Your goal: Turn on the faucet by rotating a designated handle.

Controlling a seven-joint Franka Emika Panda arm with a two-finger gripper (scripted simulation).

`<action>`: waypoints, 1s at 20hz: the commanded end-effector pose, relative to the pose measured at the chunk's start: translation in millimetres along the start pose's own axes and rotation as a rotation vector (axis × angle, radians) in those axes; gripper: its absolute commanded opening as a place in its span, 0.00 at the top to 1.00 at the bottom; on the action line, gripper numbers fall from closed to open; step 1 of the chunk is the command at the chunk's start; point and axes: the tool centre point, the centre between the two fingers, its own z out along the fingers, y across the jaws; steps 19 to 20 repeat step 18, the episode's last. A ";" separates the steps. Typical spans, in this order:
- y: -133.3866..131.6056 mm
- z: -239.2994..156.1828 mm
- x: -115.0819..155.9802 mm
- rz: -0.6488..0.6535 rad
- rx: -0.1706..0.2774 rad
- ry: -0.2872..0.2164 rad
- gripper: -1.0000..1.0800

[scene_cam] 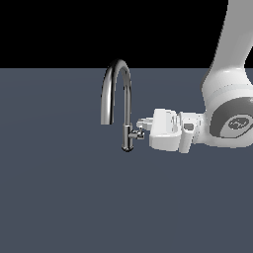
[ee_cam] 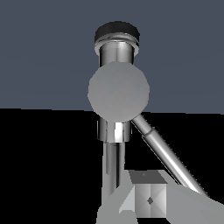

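The chrome faucet (scene_cam: 127,106) stands upright in the middle of the exterior view, its arched spout curving toward that view's left. The handle (scene_cam: 135,132) is a small chrome stub and lever low on the body, on the exterior view's right side. My gripper (scene_cam: 142,128) reaches in sideways from the right, and its tips are at the handle. In the wrist view the faucet body (ee_cam: 117,52) fills the centre behind the stub's round end cap, and the thin handle lever (ee_cam: 164,153) slants past my gripper (ee_cam: 149,200). The fingers look shut together, with nothing between them.
The faucet's round base (scene_cam: 127,147) rests on a flat dark blue-grey surface (scene_cam: 59,188). My white arm (scene_cam: 230,99) comes down from the upper right of the exterior view. No other objects show.
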 end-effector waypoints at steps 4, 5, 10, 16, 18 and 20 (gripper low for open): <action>33.2 -5.2 15.2 0.023 -0.002 -0.003 1.00; 33.2 -5.2 15.2 0.023 -0.002 -0.003 1.00; 30.8 -0.8 26.7 0.006 -0.007 -0.007 1.00; 45.9 -4.6 60.9 0.021 -0.003 -0.004 1.00; 48.4 -5.2 66.4 0.023 -0.002 -0.004 1.00; 48.4 -5.2 66.4 0.023 -0.002 -0.004 1.00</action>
